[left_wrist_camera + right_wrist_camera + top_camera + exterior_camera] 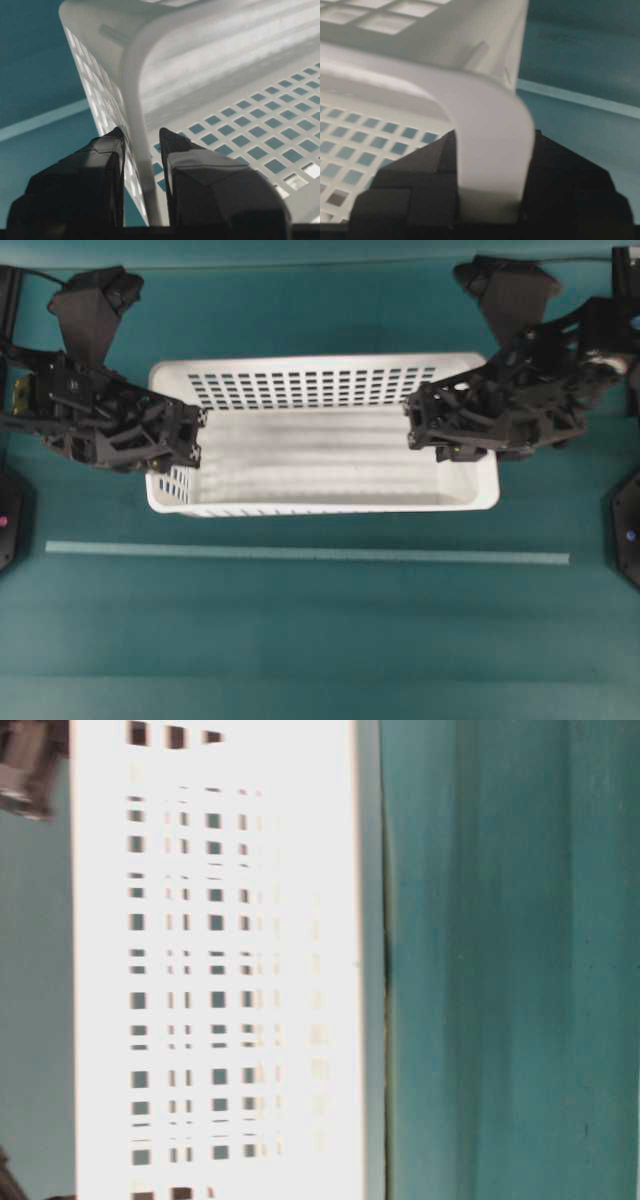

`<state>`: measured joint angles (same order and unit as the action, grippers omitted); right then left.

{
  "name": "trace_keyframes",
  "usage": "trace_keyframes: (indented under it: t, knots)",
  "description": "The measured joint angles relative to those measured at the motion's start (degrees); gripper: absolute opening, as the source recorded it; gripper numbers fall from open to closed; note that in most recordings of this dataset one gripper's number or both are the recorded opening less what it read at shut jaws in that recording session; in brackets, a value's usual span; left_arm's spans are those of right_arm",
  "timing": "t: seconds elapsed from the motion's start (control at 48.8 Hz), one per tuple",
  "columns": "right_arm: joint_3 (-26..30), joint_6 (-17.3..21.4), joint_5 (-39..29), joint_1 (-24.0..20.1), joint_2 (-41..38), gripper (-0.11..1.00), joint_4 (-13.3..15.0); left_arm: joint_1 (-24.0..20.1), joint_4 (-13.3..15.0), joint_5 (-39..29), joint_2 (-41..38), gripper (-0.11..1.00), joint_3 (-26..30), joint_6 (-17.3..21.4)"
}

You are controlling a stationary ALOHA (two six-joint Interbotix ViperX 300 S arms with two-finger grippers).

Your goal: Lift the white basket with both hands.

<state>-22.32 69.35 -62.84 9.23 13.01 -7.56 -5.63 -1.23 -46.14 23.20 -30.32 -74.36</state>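
Large white perforated plastic basket [320, 435] is held centre-frame above teal table [300, 640], left gripper [190, 435] & right gripper [420, 425] each clamped on an end rim; grip done, basket already raised.

White basket [320, 455] — hands [195, 435] [415, 425] clamping rims

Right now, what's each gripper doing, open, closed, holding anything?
Left gripper: closed on the left end rim of the white basket.
Right gripper: closed on the basket's right end rim.
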Motion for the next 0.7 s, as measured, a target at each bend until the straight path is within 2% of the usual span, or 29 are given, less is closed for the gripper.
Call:
trace_keyframes:
  t: [0.246, 0.472, 0.697]
  knots:
    - [-4.7, -2.5, 5.2, -0.1, -2.5, 0.18, 0.0, 0.3, 0.0, 2.5, -3.9, 0.13, -2.6, 0.2]
    - [-8.0, -2.5, 9.4, -1.4, -3.8, 0.18, 0.1, 1.1, 0.0, 5.4, -7.1, 0.13, -5.4, 0.5]
    - [-8.9, -2.5, 11.9, -2.5, -5.7, 0.18, -0.1, 1.1, 0.0, 9.1, -8.8, 0.13, -8.3, 0.5]
